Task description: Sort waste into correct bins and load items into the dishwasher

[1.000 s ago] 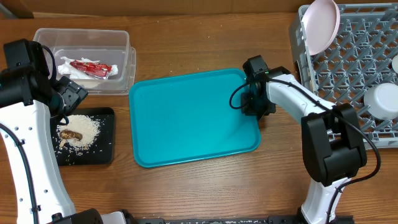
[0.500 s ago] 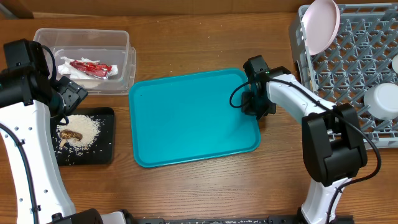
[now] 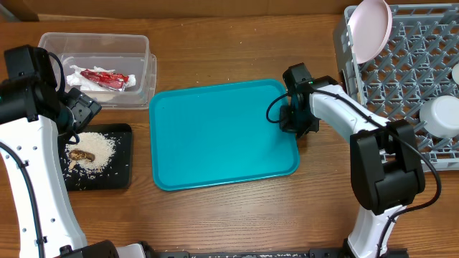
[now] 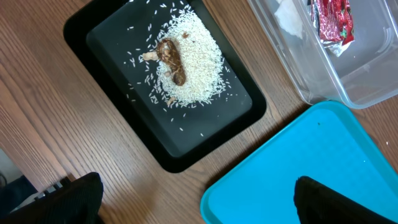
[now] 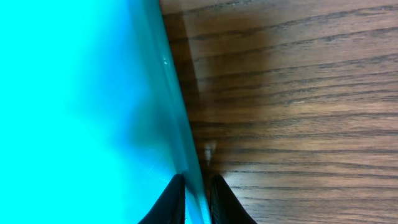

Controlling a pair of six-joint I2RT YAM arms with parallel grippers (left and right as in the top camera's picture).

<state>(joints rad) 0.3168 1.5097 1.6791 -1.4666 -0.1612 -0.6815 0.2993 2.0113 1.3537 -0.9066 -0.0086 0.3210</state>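
Rack [image 3: 409,79] at far right already holds the plate [image 3: 371,29] standing on edge at its back corner and a white dish [image 3: 439,115] near its right side; bowl or cup, can't tell. Teal tray [image 3: 215,136] mid-table, bare. Tub [image 3: 93,36] at back left has the napkins [image 3: 80,74] and the wrapper [image 3: 106,78] inside. Black tray [image 3: 122,172], just in front of the tub, carries the rice [image 3: 97,149] in a heap with the lump [image 3: 80,155] on it; a few grains are scattered inside the tray. No chopsticks in view.

Right gripper [image 5: 196,199] is clenched on the teal tray's right rim, one finger on each side. Left gripper [image 4: 196,202] hangs released and holds nothing, above the black tray.

Judgement: sorting and loading look partly done, with some waste binned and dishes racked. What's left seems to be clearing the rice and lump, dealing with the teal tray and accounting for the chopsticks.
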